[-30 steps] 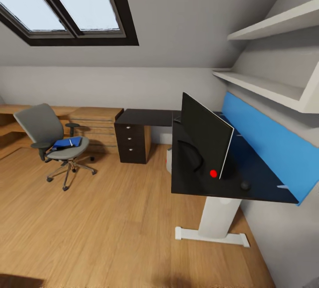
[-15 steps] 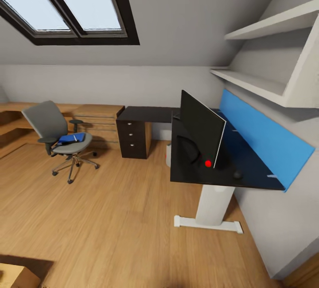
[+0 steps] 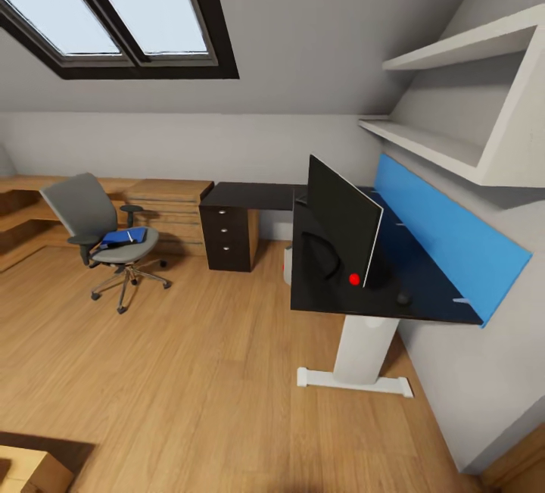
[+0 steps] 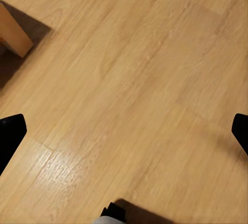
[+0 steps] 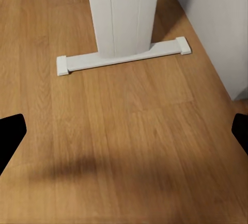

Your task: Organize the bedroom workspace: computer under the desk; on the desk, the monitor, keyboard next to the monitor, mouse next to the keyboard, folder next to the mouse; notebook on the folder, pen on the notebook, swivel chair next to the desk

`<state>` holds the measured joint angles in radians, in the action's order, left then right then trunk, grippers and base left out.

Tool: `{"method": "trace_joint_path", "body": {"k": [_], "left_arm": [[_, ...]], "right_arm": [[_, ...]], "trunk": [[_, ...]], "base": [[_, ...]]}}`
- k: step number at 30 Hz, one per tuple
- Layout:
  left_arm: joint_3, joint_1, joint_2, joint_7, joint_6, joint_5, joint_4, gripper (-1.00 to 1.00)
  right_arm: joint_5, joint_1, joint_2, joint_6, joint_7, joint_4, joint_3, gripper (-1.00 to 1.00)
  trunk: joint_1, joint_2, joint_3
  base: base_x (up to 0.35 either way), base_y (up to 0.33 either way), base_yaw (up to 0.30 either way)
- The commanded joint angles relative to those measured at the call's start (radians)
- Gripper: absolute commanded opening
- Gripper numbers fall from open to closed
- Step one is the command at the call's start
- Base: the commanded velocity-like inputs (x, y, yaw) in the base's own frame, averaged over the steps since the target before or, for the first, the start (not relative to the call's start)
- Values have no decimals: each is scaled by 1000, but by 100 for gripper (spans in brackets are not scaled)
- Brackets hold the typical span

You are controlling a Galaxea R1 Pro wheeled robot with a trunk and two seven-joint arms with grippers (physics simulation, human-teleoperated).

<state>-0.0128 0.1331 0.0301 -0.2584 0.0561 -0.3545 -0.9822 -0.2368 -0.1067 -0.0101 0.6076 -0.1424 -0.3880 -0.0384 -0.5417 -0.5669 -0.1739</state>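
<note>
The black-topped desk (image 3: pixel 250 196) with its blue back panel stands at the right. The monitor (image 3: pixel 341 220) sits on it, turned edge-on, with a small dark mouse (image 3: pixel 403 298) beside its stand. A sliver of the light grey computer (image 3: pixel 288 266) shows under the desk. At the left stands the grey swivel chair (image 3: pixel 79 209), with the blue folder (image 3: pixel 123 236) and a thin white pen (image 3: pixel 129 236) on its seat. I cannot make out the keyboard or tell the notebook apart from the folder. My left gripper (image 4: pixel 124 133) and right gripper (image 5: pixel 124 133) hang open over bare floor.
A low light-wood cabinet (image 3: pixel 163 205) runs along the back wall behind the chair. White shelves (image 3: pixel 446 148) jut out above the desk. The desk's white leg (image 5: pixel 123 15) and foot stand close ahead of my right gripper. A light-wood box (image 3: pixel 26 470) sits at the lower left.
The whole head view has drawn back and shifted since a second ago, so the camera moved. The light-wood box came into view. None of the things moved.
</note>
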Motion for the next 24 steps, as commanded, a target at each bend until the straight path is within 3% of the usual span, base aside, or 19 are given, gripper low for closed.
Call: {"method": "trace_joint_path", "body": {"k": [1,9,12,14,15,17,18,20,21,24], "left_arm": [[2,0,1,-3,4,-11,-1,100],[3,0,1,-2,3,-9,2,100],[3,0,2,-2,4,-9,2,100],[3,0,2,0,4,-9,2,100],[3,0,2,0,4,-9,3,100],[4,0,2,1,4,-8,4,100],[4,0,2,1,4,-7,5,100],[4,0,2,2,4,-7,6,100],[4,0,2,4,2,-6,6,100],[4,0,2,6,1,-6,6,100]], "right_arm": [[-3,-1,0,3,-5,1,-4,100],[-4,-23,5,-3,-6,-42,-3,100],[-2,-33,6,-34,-10,-186,-3,100],[-2,-37,8,-100,-12,-313,0,100],[-1,-38,9,-170,-14,-399,2,100],[-1,-39,13,-257,-14,-479,7,100],[-2,-40,24,-399,-15,-584,22,100],[-3,-40,36,-490,-15,-646,39,100],[-5,-44,55,-611,-14,-733,70,100],[-4,-75,78,-761,-15,-819,103,100]], "trunk": [[4,6,2],[23,41,17],[23,41,17],[23,41,17],[23,41,17],[23,41,17],[23,41,17],[23,41,17],[23,41,17],[23,41,17]], "base": [[0,0,0],[0,0,0],[0,0,0],[0,0,0],[0,0,0],[0,0,0],[0,0,0],[0,0,0],[0,0,0],[0,0,0]]}}
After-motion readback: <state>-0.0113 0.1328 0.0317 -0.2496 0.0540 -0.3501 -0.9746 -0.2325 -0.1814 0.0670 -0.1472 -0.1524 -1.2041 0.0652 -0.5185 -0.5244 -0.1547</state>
